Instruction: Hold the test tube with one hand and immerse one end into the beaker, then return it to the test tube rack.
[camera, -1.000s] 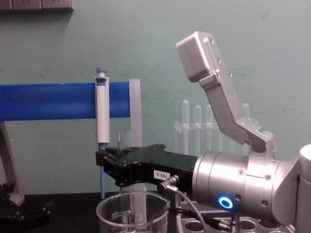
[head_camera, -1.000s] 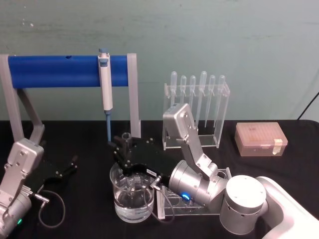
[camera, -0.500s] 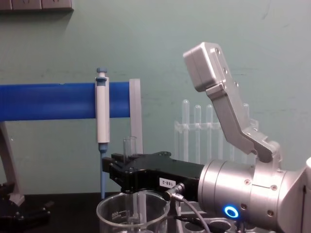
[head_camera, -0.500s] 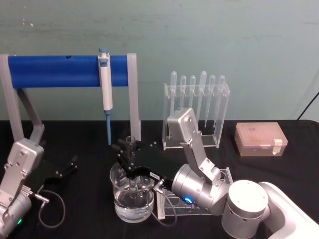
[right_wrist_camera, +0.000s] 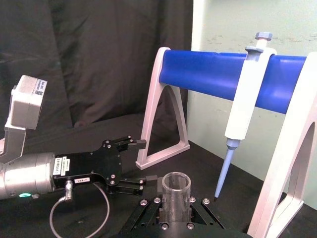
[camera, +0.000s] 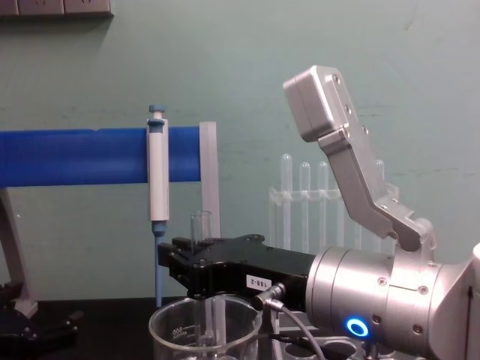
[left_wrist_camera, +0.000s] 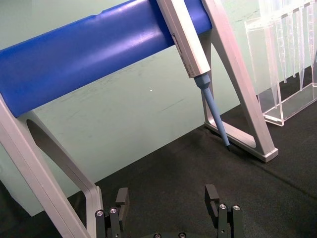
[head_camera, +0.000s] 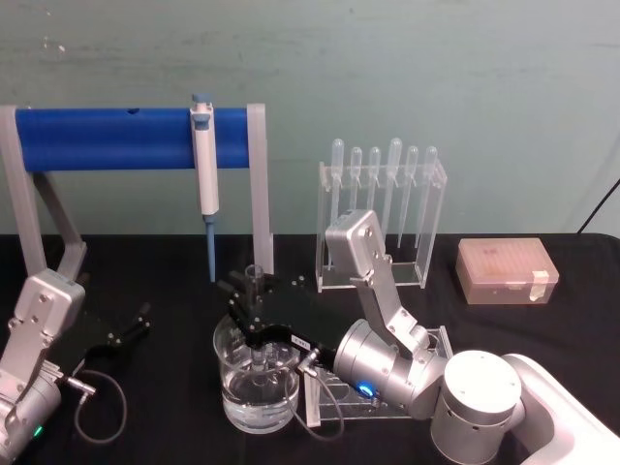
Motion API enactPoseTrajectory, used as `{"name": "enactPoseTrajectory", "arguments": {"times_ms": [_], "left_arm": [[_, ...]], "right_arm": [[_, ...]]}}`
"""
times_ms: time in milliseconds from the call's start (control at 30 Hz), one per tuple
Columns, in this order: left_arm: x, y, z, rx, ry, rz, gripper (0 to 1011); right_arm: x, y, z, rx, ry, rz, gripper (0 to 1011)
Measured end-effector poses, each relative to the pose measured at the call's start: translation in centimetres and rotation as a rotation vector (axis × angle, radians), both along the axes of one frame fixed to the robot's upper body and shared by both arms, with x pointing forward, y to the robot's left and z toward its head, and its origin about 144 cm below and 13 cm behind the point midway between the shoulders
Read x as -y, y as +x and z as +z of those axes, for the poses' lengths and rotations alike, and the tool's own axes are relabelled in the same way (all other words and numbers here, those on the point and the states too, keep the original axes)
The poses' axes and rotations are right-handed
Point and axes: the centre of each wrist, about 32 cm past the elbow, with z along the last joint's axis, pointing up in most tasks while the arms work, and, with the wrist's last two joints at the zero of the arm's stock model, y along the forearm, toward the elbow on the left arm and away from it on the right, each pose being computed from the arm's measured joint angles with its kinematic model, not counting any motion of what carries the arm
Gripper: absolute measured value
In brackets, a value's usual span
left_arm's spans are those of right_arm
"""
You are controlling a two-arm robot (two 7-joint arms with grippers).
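Since a second ago, the black right gripper (head_camera: 254, 312) has sunk slightly and eased rightward. It clamps the slim clear glass test tube (head_camera: 254, 281) upright just below its rim, so the rounded end hangs inside the wide clear glass beaker (head_camera: 229, 386), apparently dipped in water. The black left gripper (head_camera: 131, 325) hovers spread open above the black counter (head_camera: 174, 281), out of the way.

Glossy glass beaker (head_camera: 254, 399), matt black cloth (head_camera: 170, 276)

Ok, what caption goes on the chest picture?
Right gripper holds the test tube upright, lower end inside the beaker.
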Motion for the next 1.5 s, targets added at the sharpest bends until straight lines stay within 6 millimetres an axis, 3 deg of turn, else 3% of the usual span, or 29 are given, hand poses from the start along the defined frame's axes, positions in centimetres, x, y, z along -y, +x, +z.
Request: {"name": "enactPoseTrajectory", "arguments": {"times_ms": [1500], "left_arm": [[0.0,0.0,0.0,0.0,0.0,0.0,1000]], "right_arm": [[-0.01,0.0,0.04,0.0,-0.001,0.001,151]]}}
